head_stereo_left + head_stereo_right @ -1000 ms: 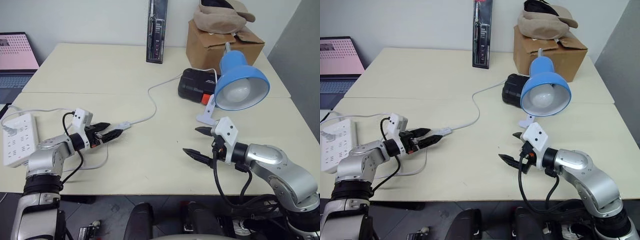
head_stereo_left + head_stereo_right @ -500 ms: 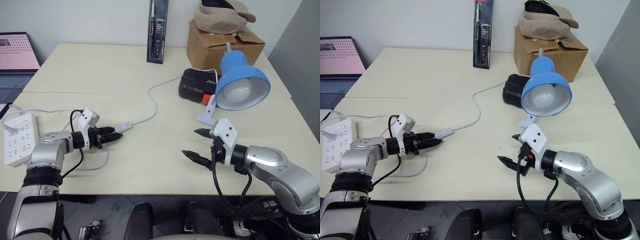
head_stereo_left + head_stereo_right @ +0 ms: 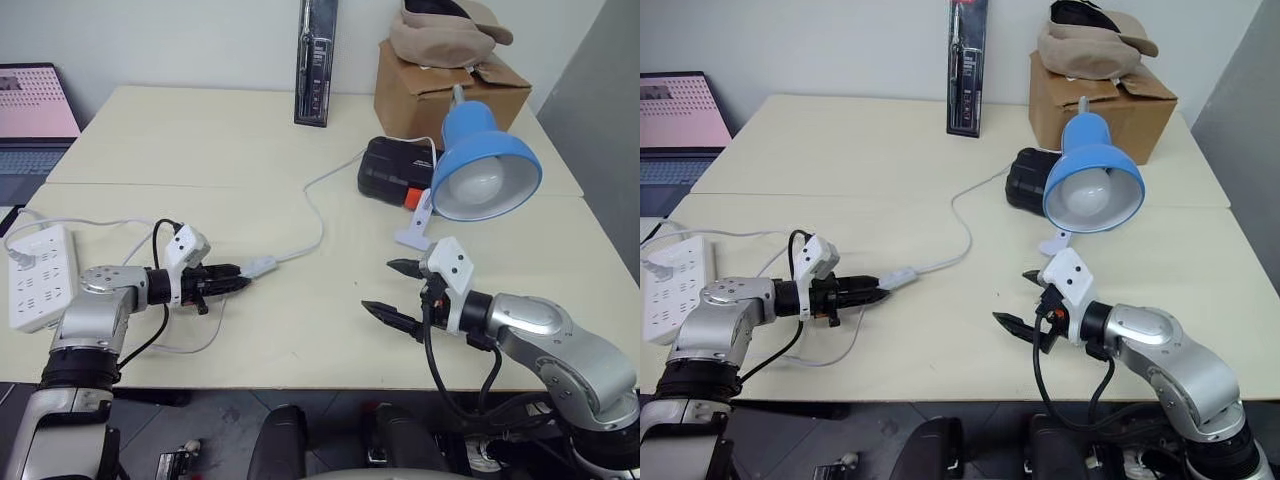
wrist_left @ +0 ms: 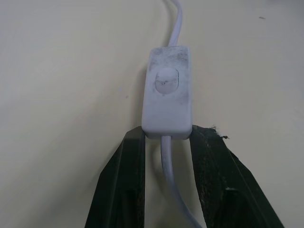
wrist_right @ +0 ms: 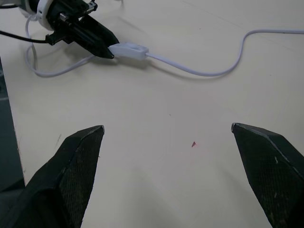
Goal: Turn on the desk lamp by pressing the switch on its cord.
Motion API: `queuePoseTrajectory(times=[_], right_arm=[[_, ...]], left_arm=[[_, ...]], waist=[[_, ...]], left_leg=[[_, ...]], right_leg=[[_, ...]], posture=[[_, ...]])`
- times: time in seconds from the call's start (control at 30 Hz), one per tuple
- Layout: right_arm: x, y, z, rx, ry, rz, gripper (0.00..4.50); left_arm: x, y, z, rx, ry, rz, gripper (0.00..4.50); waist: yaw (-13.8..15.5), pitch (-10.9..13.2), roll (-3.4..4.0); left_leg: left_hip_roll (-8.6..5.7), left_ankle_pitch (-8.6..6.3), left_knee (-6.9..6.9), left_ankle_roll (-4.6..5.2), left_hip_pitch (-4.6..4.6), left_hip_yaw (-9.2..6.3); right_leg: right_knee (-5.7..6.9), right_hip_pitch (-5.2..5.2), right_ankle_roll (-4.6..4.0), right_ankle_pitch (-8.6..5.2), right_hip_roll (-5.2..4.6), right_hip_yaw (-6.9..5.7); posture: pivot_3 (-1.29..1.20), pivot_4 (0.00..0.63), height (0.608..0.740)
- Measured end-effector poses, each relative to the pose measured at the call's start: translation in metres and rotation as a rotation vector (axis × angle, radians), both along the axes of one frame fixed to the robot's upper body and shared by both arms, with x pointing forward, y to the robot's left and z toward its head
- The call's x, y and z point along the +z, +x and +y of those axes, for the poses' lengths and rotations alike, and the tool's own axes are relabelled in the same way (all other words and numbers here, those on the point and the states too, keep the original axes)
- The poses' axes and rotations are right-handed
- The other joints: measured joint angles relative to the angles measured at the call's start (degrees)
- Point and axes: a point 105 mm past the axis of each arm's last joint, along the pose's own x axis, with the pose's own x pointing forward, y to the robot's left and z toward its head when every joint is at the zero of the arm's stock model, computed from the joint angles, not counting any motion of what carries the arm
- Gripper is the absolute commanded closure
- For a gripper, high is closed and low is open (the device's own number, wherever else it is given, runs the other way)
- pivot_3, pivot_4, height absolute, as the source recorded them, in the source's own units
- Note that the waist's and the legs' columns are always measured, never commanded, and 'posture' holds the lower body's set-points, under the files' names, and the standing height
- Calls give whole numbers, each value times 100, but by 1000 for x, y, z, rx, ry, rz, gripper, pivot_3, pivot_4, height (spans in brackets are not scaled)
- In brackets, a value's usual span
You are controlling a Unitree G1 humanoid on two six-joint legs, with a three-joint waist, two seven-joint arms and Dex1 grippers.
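**Left end effector pinches the switch's near end**

The switch (image 4: 167,92) lies flat on the bench (image 3: 200,140), in front of the robot's left side. Its long axis runs in line with the left end effector (image 3: 236,281), pointing away from the fingertips toward the lamp (image 3: 484,165) at the far right. Its rocker button faces up. The left end effector lies low over the bench, its two fingers (image 4: 124,183) closed against the sides of the switch's near end, with the cord (image 3: 315,205) passing back between them.

From the switch's far end the cord curves away across the bench to the lamp, whose blue shade tilts toward the robot with the bulb showing unlit. The other stretch loops back near a power strip (image 3: 38,275) at the left edge.

The right end effector (image 3: 394,290) hovers in front of the lamp, well apart from the switch, fingers spread wide and empty.
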Motion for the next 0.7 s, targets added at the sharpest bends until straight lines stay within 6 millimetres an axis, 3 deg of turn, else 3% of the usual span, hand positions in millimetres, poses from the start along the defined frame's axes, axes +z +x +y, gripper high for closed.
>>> queuePoseTrajectory(times=[0.13,0.3,0.37,0.5,0.6,0.7], right_arm=[[-4,1,-5,-39,38,53,0],[-11,-8,11,-40,251,221,0],[-12,-9,21,-42,346,296,0],[-13,-3,38,-66,498,439,0],[-8,15,54,-122,645,529,0],[-12,24,59,-160,665,603,0]], left_arm=[[26,4,-16,-72,93,-153,3469],[51,4,-61,-202,138,-300,3469],[52,2,-77,-240,138,-304,3469],[47,2,-86,-238,136,-263,3469],[43,-1,-93,-261,148,-234,3469],[40,-1,-99,-265,144,-221,3469]], waist=[[7,0,0],[-4,-2,-2],[-44,-2,-3],[-59,-1,-1],[-60,-1,0],[-55,-1,1]], left_leg=[[-3,0,3,1,0,1],[-3,1,3,1,0,1],[-2,1,4,1,4,4],[4,1,2,1,10,1],[5,2,3,1,12,1],[-2,2,3,1,5,6]], right_leg=[[0,2,5,3,-1,2],[1,4,6,3,2,5],[2,4,8,5,7,13],[11,4,8,5,13,12],[12,4,7,6,13,13],[3,6,10,8,6,17]], posture=[[0,150,740],[0,150,740],[0,150,740],[0,150,740],[0,150,740],[0,150,740]])
